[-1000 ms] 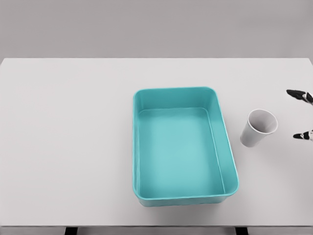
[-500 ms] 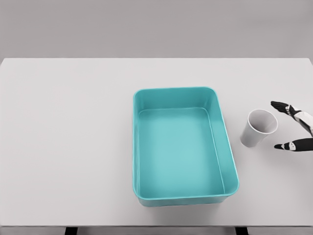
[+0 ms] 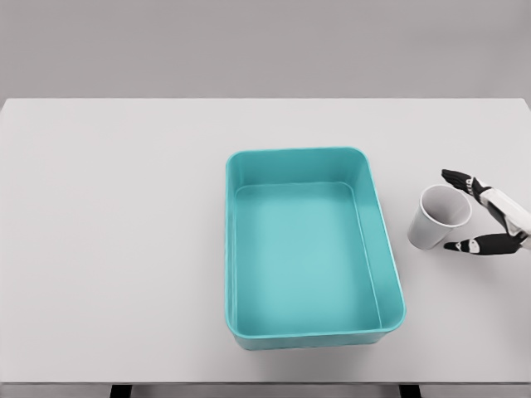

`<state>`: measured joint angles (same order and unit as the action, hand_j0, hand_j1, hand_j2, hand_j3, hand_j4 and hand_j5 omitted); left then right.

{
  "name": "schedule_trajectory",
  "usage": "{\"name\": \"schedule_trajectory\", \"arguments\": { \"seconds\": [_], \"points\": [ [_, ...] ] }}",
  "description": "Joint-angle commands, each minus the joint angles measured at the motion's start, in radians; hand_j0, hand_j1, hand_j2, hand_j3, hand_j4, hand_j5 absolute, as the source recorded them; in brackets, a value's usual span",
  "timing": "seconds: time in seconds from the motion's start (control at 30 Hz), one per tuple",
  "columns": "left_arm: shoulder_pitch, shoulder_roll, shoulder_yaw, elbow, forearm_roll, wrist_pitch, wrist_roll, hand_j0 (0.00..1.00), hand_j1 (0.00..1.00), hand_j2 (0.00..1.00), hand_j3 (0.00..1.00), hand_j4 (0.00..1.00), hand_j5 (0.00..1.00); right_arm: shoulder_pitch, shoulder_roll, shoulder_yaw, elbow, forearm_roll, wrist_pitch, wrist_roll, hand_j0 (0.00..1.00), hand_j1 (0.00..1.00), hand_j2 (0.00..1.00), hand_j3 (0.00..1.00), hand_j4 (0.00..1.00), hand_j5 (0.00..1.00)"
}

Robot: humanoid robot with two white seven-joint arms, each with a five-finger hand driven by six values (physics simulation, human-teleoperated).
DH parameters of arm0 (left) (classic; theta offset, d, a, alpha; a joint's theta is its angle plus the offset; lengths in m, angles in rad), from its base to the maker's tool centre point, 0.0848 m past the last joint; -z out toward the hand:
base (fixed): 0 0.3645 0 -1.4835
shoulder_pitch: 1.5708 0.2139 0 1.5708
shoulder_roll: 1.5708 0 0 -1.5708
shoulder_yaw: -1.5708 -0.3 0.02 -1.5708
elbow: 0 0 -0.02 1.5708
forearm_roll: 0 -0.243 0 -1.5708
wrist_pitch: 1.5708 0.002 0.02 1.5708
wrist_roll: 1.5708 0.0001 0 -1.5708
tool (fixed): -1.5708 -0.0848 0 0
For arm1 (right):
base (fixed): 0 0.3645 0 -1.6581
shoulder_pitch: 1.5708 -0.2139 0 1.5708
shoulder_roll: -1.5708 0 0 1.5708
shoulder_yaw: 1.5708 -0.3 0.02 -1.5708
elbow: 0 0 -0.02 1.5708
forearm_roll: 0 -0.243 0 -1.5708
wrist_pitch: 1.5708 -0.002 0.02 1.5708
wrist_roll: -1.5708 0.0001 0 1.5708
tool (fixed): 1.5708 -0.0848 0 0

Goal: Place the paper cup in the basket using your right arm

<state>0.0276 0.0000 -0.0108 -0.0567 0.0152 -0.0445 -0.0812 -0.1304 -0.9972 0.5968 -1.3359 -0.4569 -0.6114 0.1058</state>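
The paper cup (image 3: 438, 217) stands on the table (image 3: 116, 249) just right of the basket (image 3: 309, 245), upright, mouth up, directly left of the right hand (image 3: 485, 217), whose fingers (image 3: 455, 177) bracket it, spread and empty.

Single head view, high and fairly near, looking down on the white table (image 3: 124, 249), far edge uppermost

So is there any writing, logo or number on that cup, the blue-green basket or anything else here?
None: no text, label, brand, number or sign can be read anywhere.
The paper cup is plain white.
The basket is plain turquoise.
The table is bare white.
The right hand, its fingers spread beside the cup, has only black and white parts.
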Motion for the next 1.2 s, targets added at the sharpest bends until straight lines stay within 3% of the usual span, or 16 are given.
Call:
{"name": "schedule_trajectory", "arguments": {
  "seconds": [0.0, 0.83, 1.17],
  "points": [
    [0.0, 0.0, 0.0, 0.0, 0.0, 0.0, 0.0, 1.0, 1.0, 1.0, 1.0, 1.0, 1.0, 0.0, 0.006, 0.0, -0.002, -0.005, 0.0, -0.001, 1.0, 1.0, 1.0, 1.0, 1.0, 1.0],
    [0.0, 0.0, 0.0, 0.0, 0.0, 0.0, 0.0, 1.0, 1.0, 1.0, 1.0, 1.0, 1.0, -0.009, 0.043, 0.006, -0.016, -0.005, 0.0, -0.001, 1.0, 1.0, 1.0, 1.0, 1.0, 1.0],
    [0.0, 0.0, 0.0, 0.0, 0.0, 0.0, 0.0, 1.0, 1.0, 1.0, 1.0, 1.0, 1.0, -0.011, 0.049, 0.005, -0.016, -0.005, 0.0, -0.001, 0.92, 0.92, 0.92, 0.92, 0.92, 0.92]
  ]
}}
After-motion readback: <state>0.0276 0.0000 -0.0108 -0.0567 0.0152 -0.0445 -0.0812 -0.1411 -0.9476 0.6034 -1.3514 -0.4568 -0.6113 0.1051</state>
